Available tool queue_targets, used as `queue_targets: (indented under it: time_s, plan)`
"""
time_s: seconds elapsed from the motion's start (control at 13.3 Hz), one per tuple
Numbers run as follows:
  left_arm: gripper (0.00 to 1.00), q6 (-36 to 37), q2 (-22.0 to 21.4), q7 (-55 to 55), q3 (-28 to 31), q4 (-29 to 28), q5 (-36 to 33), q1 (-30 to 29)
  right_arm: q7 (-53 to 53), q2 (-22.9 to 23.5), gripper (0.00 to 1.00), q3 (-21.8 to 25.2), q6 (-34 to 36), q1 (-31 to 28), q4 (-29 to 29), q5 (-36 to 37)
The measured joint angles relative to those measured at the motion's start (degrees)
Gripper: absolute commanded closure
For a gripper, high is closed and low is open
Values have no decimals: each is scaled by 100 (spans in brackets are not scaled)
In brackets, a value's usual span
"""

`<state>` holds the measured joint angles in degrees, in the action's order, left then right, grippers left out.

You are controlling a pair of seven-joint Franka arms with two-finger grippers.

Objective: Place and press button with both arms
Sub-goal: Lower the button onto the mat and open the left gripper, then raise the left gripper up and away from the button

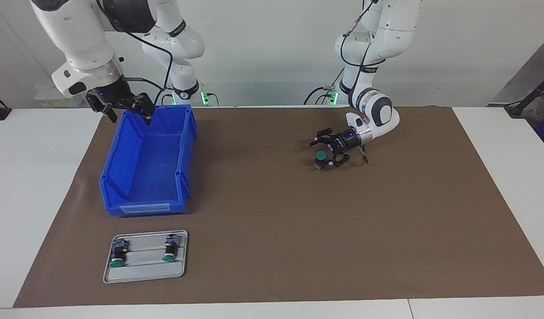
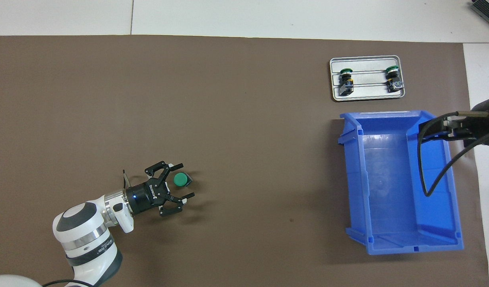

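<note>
Left gripper (image 2: 180, 181) spread wide around the upright button (image 2: 181, 179) on the brown mat (image 2: 244, 139), not clamping it, right gripper (image 1: 129, 110) parted and empty over the blue bin (image 1: 148, 164), tray (image 1: 144, 274) with two buttons just beside that bin, writing on the left gripper unreadable.

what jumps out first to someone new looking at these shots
The big blue bin at the right arm's end of the table, with the right claw over its rim. Then the green-capped button on the brown mat, between the fingers of the open left claw.
</note>
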<state>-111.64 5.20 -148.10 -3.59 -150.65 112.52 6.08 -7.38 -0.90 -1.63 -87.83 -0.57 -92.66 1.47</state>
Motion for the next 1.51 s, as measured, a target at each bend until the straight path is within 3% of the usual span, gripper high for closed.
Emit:
queue_targets:
  time_s: [0.3, 0.45, 1.05, 1.51]
  plan:
    - [0, -1113, -753, 638, -38, 71, 0, 297, 0, 0, 0, 0, 0, 0, 0, 0]
    - [0, -1269, -946, 892, -42, 88, 2, 374, 0, 0, 0, 0, 0, 0, 0, 0]
    - [0, -2223, -1226, 3827, -34, 1301, -1, 399, 0, 0, 0, 0, 0, 0, 0, 0]
    - [0, -2434, -1210, 6101, -36, 1983, -7, 400, 0, 0, 0, 0, 0, 0, 0, 0]
